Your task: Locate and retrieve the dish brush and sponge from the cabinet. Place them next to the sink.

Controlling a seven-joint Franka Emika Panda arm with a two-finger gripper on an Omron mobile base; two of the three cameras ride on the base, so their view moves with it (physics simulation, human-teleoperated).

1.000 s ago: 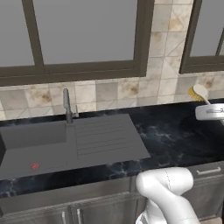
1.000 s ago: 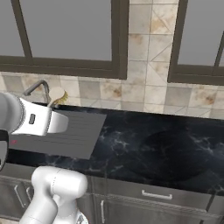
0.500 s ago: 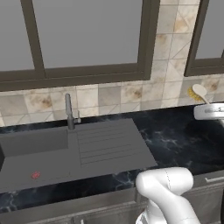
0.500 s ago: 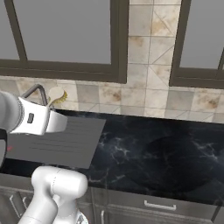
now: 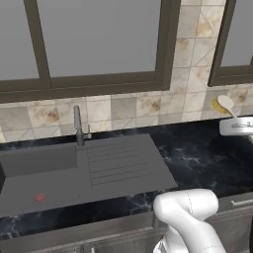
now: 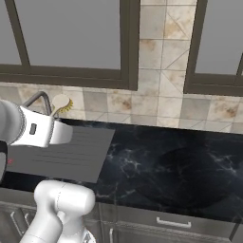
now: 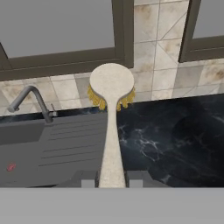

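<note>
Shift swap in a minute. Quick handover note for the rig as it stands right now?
Claw: shut on the dish brush, handle between the fingers, yellow bristle head pointing away from the hand.
Brush is held in the air above the black counter, just right of the sink and its drainboard.
Done: brush retrieved and brought to the sink area.
Left: set the brush down beside the sink, then fetch the sponge and place it there too.
</note>
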